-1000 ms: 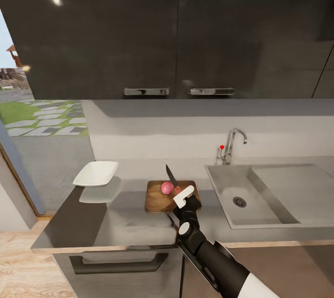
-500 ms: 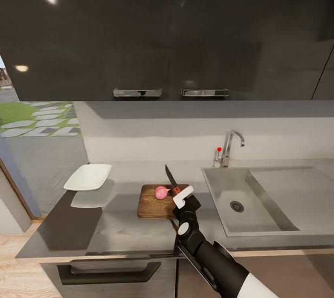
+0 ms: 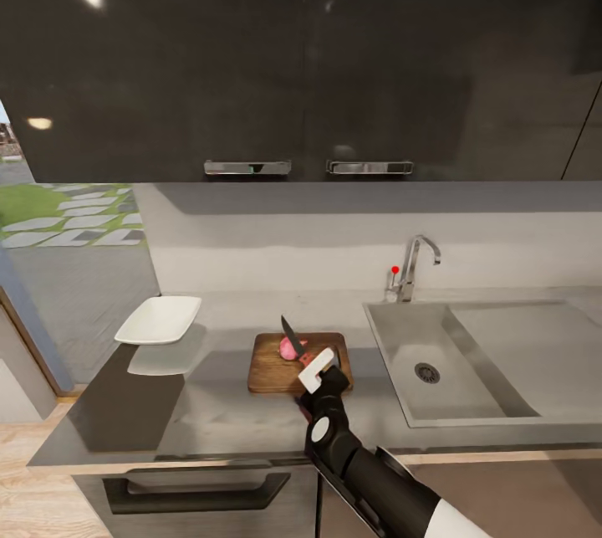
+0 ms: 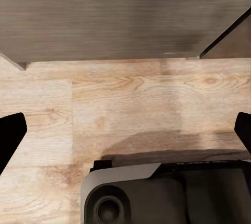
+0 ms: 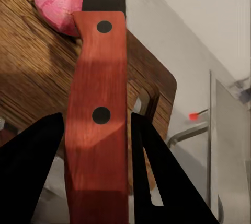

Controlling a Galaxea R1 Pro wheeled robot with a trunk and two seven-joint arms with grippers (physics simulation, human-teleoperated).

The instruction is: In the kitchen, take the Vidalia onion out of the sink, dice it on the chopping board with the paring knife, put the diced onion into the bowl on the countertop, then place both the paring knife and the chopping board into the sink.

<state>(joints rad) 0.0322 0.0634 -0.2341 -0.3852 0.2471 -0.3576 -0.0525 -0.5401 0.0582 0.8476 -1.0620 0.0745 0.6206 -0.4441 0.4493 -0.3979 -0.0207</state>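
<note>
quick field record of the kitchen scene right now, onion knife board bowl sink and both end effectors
onion: Vidalia onion on the chopping board, under the blade
knife: paring knife held by the right end effector
bowl: bowl on the countertop, left of the board
sink: sink right of the board
left end effector: fingers apart, over wood floor

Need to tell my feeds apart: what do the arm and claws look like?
Right arm: glossy black segments, a white round cap at the wrist joint, a white shell nearer the shoulder. Right claw: white block, black tapered fingers. Left claw fingers are black too.
</note>
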